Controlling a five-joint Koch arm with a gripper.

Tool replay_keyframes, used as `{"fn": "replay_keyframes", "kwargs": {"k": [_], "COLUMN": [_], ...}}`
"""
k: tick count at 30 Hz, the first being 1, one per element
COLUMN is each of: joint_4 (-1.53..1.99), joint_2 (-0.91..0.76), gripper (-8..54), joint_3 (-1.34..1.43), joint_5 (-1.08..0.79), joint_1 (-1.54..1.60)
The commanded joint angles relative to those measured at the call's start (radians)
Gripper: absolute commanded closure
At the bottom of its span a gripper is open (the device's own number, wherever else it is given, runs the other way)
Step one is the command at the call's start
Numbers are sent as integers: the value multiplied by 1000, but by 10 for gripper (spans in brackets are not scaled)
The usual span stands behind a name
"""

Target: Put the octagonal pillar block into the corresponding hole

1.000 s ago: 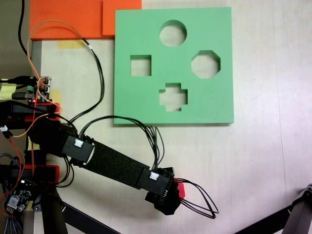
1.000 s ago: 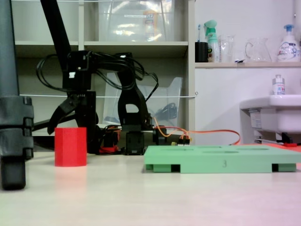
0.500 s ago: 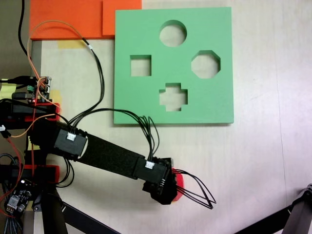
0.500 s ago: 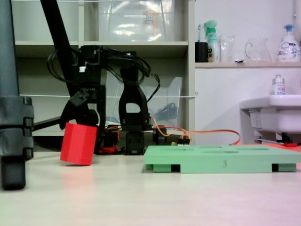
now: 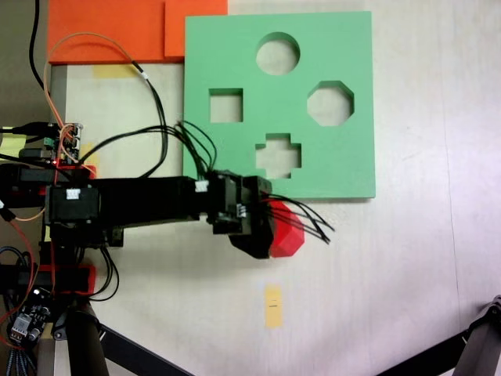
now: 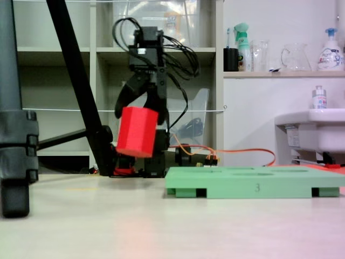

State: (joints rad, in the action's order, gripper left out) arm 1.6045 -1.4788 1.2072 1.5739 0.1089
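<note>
1. A "3" [image 6: 256,188] marks the green foam board's [image 5: 344,160] front edge; bottle labels on the shelf look too blurred to read.
2. Pale tabletop [image 5: 415,274], shelving behind.
3. The gripper [image 6: 141,110] is clamped on the octagonal pillar block [image 6: 137,131], lifted just off the board's near edge.
4. The corresponding hole [image 5: 330,103] sits open on the board.

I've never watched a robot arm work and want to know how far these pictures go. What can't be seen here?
- From above, the gripper covers much of the bright red eight-sided block, hiding the grip.
- From the side, the green foam board lies edge-on, so its eight-sided hole can't be told apart.
- The number on the board's side can't be read from above.
</note>
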Motion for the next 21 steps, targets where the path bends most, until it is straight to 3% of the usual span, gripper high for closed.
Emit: {"fn": "replay_keyframes", "kwargs": {"k": [1, 14, 21], "joint_4": [74, 41, 21], "joint_2": [-46, 232, 385], "gripper": [258, 258, 258], "joint_3": [-78, -474, -629], "joint_5": [121, 428, 552], "joint_1": [115, 486, 466]}}
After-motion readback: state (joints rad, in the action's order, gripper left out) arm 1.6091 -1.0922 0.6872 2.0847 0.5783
